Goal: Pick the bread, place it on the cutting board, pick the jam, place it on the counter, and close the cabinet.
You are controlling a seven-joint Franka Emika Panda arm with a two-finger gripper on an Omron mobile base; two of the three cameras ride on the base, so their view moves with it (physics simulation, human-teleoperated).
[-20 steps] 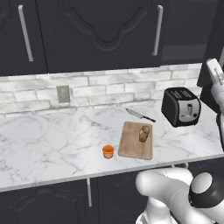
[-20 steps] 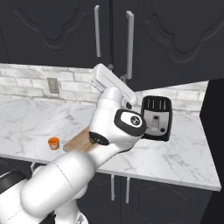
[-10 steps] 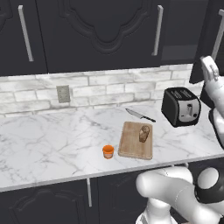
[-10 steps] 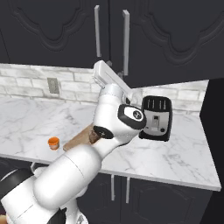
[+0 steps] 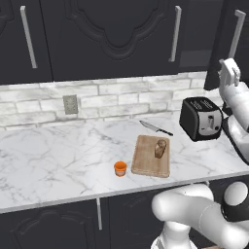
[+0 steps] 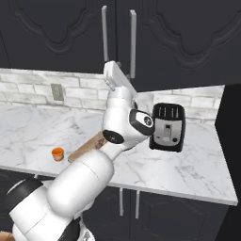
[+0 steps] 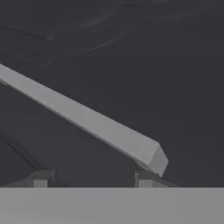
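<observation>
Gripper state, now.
Gripper: jaws open, holding nothing, fingertips right at the cabinet door's handle.

Even, soft light falls from above with no glare. The white marble tabletop (image 5: 58,155) is the brightest area, while the dark cabinet (image 5: 112,34) fronts at twelve o'clock swallow nearly all detail. Faint shadows lie close under the toaster (image 5: 201,118) and the wooden board (image 5: 148,163). Both base views are slightly soft and coarse. The hand view is dim, grainy and blurred, its grey bar handle (image 7: 87,118) pale against near-black.
</observation>
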